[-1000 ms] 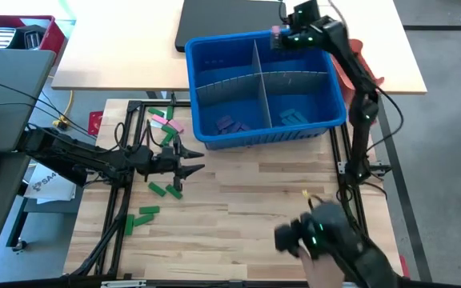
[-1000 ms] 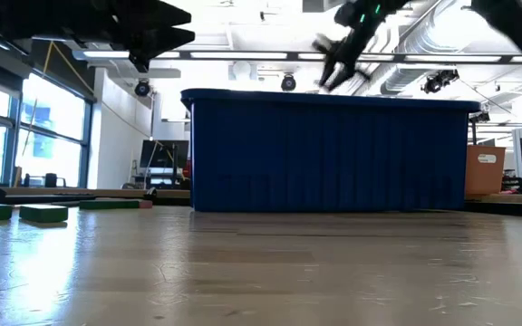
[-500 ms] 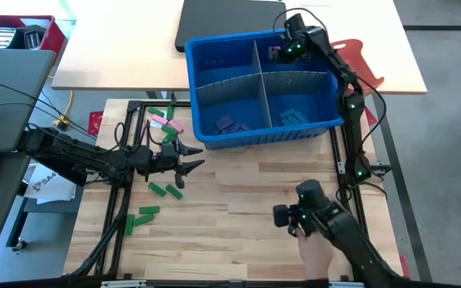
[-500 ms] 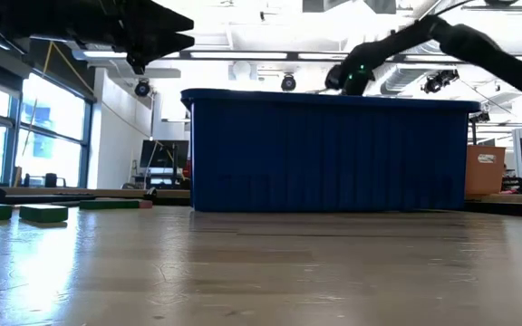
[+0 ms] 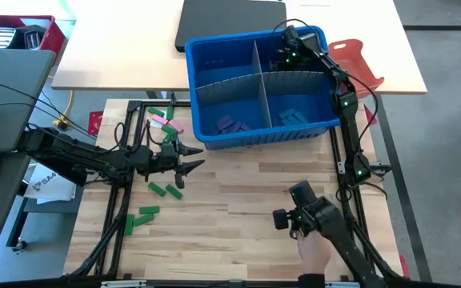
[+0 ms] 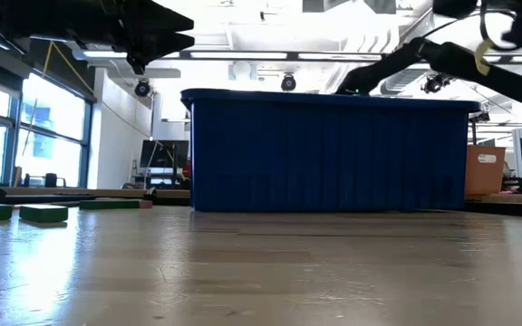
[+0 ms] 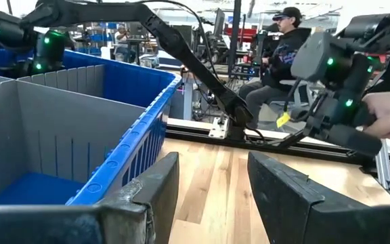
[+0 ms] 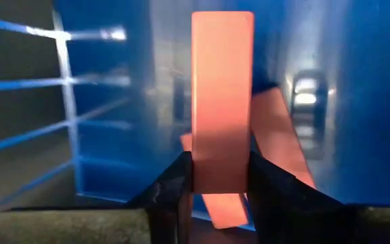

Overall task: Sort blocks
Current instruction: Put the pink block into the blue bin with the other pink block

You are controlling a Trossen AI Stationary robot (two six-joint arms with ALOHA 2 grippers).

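Blocks (image 5: 164, 190) in green and pink were scattered on the table (image 5: 246, 200) at about nine o'clock, beside the left gripper (image 5: 196, 166), whose fingers (image 7: 279, 190) were held apart with nothing between them. More blocks were seen in the bin's (image 5: 214, 48) two near compartments. The right gripper (image 8: 217, 177) was lowered into the bin's compartment at about one o'clock, fingers clamped on a pink block (image 8: 222, 95). Two more pink blocks were seen beneath it.
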